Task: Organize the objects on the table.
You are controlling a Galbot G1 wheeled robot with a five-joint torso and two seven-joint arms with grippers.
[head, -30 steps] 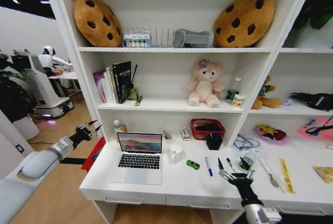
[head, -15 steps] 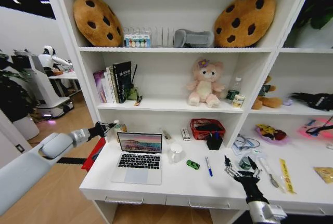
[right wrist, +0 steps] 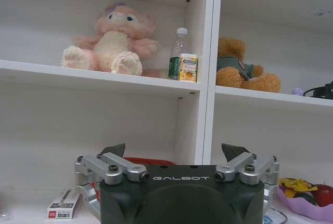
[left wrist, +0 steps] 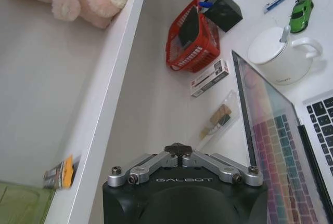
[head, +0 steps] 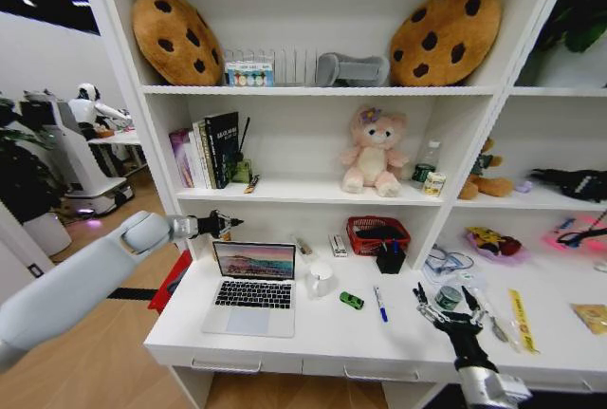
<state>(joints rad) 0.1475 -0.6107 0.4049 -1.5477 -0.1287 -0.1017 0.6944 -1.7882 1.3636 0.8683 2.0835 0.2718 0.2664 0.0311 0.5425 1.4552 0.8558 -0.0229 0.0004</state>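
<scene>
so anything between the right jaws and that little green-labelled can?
Nothing visible. The right gripper hovers with open jaws well above the small green-labelled can on the long white desk; the black pen lies beside it, not across the path.

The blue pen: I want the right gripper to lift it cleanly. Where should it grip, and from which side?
Judging by its pose, grip the blue pen at mid-barrel, coming straight down from above with the fingers closing across its width. It lies flat on the table, pointing roughly front to back, apart from the toy car. The right gripper, open, hovers well above the table, to its right.
</scene>
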